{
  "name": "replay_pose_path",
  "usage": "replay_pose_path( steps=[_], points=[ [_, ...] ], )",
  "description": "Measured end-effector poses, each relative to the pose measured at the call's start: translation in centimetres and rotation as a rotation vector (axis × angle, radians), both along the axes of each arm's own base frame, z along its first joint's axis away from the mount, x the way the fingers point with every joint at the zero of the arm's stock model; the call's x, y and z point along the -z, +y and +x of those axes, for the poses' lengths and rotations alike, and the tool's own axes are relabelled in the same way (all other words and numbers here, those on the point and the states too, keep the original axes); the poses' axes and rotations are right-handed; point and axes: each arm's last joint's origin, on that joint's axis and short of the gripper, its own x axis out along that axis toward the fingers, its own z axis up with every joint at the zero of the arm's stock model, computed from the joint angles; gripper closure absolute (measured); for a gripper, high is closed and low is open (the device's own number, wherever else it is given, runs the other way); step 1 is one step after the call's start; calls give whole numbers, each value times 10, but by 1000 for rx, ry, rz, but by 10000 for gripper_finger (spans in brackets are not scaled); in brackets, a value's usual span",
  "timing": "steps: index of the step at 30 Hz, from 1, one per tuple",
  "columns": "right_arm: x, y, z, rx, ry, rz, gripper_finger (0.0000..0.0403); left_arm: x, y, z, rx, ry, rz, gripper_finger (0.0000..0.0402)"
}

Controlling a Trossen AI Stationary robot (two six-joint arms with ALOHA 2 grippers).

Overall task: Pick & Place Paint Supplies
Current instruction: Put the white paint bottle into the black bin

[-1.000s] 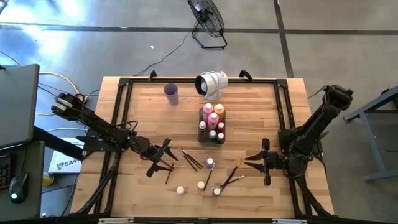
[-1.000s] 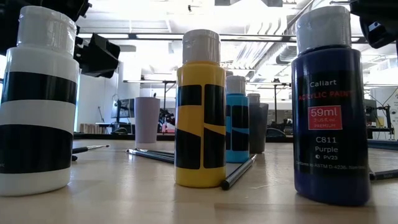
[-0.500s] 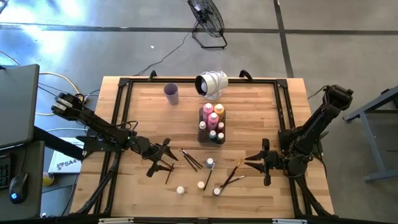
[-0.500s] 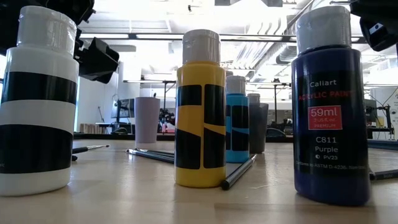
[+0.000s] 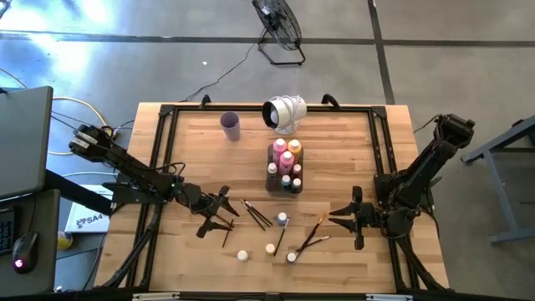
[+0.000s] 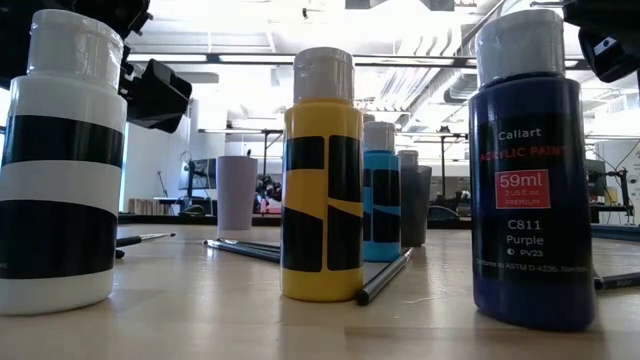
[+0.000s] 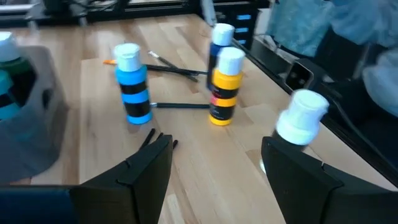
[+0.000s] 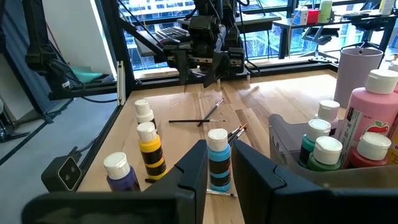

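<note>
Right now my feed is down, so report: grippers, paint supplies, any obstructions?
Left gripper open, empty, low by the brushes. Right gripper narrow, holding nothing, waiting at right. Four loose bottles, blue one included, stand outside the tray. Nothing blocking.

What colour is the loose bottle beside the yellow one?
Dark purple bottle, white cap; clearest in the low view.

The wooden table point(image 5: 334, 150) carries a lilac cup point(image 5: 231, 125), a grey tray point(image 5: 284, 169) of paint bottles, loose bottles point(image 5: 282, 219) and scattered paintbrushes point(image 5: 255, 214).
</note>
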Motion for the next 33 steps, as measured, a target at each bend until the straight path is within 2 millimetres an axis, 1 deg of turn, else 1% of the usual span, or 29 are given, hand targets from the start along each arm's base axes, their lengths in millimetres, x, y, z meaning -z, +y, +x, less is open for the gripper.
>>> replay_pose_path(
  steps=[6,8,13,20,24,30,33],
  points=[
    [0,0,0,2,0,0,339,0,-5,-3,214,-49,70,160],
    [0,0,0,2,0,0,339,-1,-5,-3,248,-75,92,160],
    [0,0,0,2,-1,1,339,-1,-6,-3,261,-94,118,160],
    [0,0,0,3,-1,1,339,-1,-6,-3,279,-94,111,160],
    [0,0,0,3,-1,1,339,1,-9,1,310,-125,93,160],
    [0,0,0,3,-1,1,339,10,-12,8,325,-145,86,160],
    [0,0,0,2,-1,1,339,15,-14,13,322,-114,90,160]
  ],
)
